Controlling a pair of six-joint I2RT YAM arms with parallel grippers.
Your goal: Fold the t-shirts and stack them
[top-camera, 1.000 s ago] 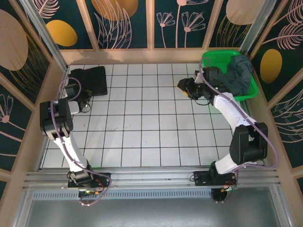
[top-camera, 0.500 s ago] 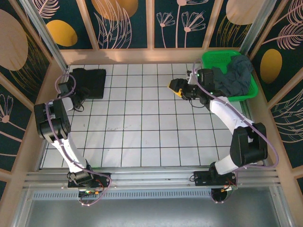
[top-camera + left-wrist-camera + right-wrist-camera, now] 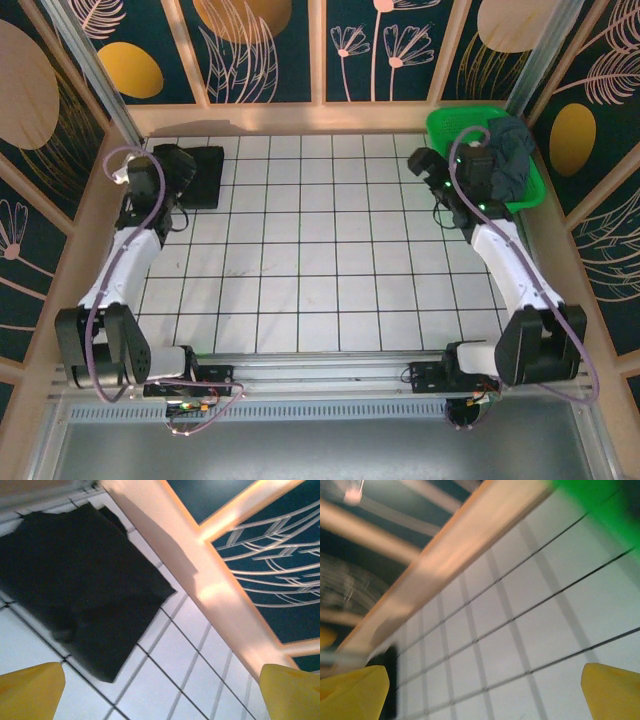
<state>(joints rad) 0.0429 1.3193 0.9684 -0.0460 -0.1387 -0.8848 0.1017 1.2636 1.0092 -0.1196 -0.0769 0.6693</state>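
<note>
A plain black t-shirt (image 3: 203, 172) lies folded flat at the far left corner of the tiled table; in the left wrist view the black t-shirt (image 3: 75, 590) spreads over the upper left. My left gripper (image 3: 172, 165) hovers at the shirt's left edge. Its yellow fingertips (image 3: 30, 690) stand wide apart, so the left gripper (image 3: 165, 692) is open and holds nothing. A slate grey t-shirt (image 3: 508, 160) lies crumpled in the green basket (image 3: 455, 122). My right gripper (image 3: 420, 162) is just left of the basket; seen from the wrist, the right gripper (image 3: 485, 685) is open over bare tiles.
Wooden walls (image 3: 300, 118) ring the table on three sides, and the wall rail (image 3: 210, 585) runs close past the left gripper. The basket's green rim (image 3: 605, 500) shows blurred at the upper right of the right wrist view. White tiles (image 3: 310, 260) cover the middle.
The left arm has stretched out and its gripper has risen to the black shirt's edge. The right gripper has swung back right, from the table's middle towards the basket.
</note>
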